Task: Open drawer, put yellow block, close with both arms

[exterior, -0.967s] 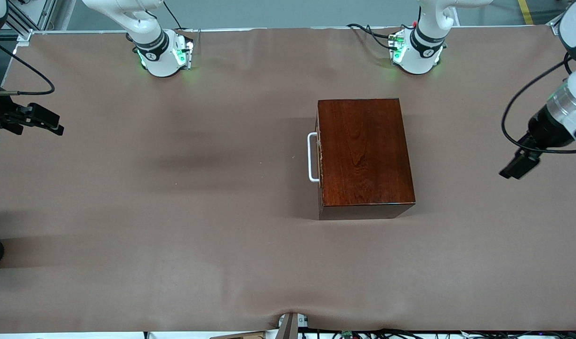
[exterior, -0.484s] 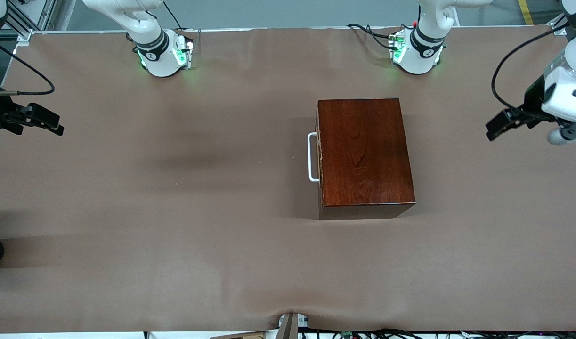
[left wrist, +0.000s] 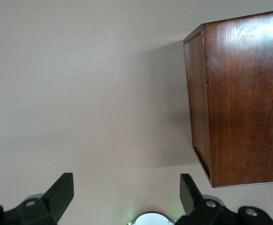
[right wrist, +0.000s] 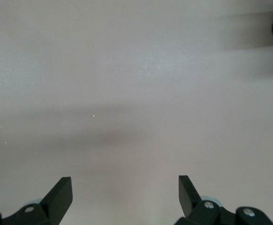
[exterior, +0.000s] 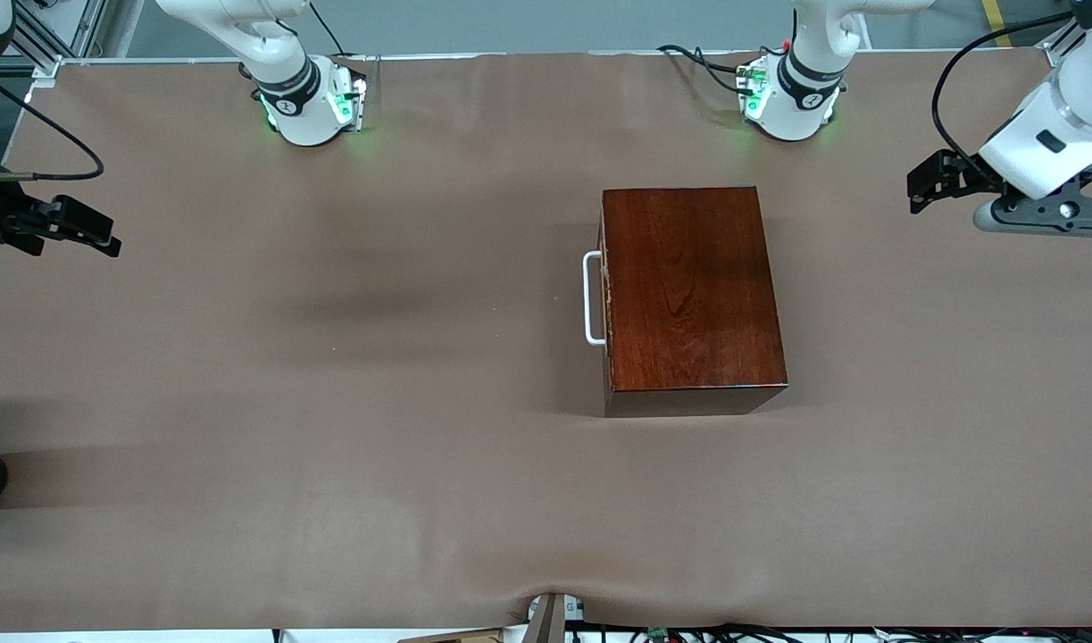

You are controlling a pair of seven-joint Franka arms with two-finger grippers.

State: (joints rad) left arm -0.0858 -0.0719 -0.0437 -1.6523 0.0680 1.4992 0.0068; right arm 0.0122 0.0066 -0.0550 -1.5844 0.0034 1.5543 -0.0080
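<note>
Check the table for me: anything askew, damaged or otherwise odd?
One oddity: no yellow block shows in any view. The wooden box sits square, its drawer shut, handle intact. The left gripper and right gripper hang open at opposite table ends.

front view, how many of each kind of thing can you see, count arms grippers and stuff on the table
robot arms: 2
grippers: 2, left gripper and right gripper, both open
wooden box with drawer shut: 1
yellow blocks: 0 in view
black round object: 1
total: 6
</note>
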